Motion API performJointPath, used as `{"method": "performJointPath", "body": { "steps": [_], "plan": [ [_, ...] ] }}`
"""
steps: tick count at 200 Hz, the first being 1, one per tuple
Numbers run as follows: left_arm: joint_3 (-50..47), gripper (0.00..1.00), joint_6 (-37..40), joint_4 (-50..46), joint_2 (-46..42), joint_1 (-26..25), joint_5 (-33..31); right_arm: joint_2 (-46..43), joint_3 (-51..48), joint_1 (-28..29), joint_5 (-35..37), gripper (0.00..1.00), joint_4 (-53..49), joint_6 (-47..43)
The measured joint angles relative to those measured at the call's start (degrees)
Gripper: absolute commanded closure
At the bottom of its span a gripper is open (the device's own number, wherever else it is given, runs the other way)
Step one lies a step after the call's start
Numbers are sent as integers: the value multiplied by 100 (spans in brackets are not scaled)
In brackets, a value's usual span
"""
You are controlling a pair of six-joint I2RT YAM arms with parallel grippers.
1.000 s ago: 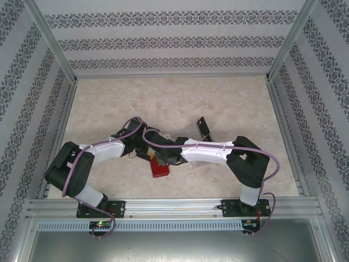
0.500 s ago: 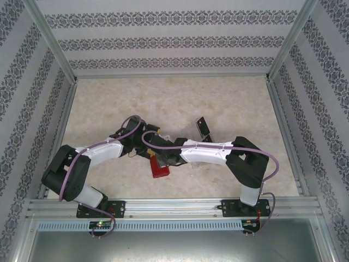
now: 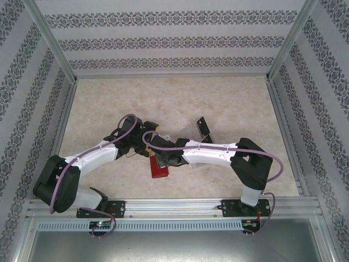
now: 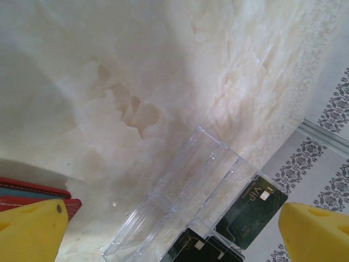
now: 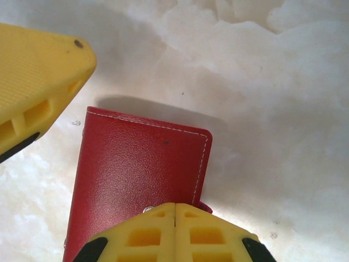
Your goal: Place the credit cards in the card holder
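Slippage looms: right tool (image 5: 174,218), closed together at the edge of the card holder (image 5: 142,164), could skid off its smooth cover, while left tool (image 4: 173,229) stands open near the right one.

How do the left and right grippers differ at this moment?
The left gripper stands wide open; the right gripper is shut tight. The left gripper hangs to the left of the clear plastic tray with dark credit cards; the right gripper is over the red card holder. Both are yellow-fingered.
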Motion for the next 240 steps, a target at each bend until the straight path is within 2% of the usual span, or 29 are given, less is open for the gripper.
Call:
{"method": "performJointPath", "body": {
  "steps": [28, 42, 56, 129, 157, 240],
  "plan": [
    [-232, 0, 0, -9, -2, 0, 0, 94, 31, 0, -42, 100, 20, -4],
    [-295, 0, 0, -17, -2, 0, 0, 181, 39, 2, -70, 90, 15, -2],
    [-317, 0, 0, -15, -2, 0, 0, 214, 39, 26, -81, 86, 4, 0],
    [-337, 0, 0, -15, -2, 0, 2, 205, 39, 39, -79, 84, -15, -4],
    [-337, 0, 0, -13, -2, 0, 2, 160, 39, 81, -59, 77, -76, -2],
    [-337, 0, 0, -13, -2, 0, 2, -31, 50, 111, 50, 77, -304, -4]
  ]
}}
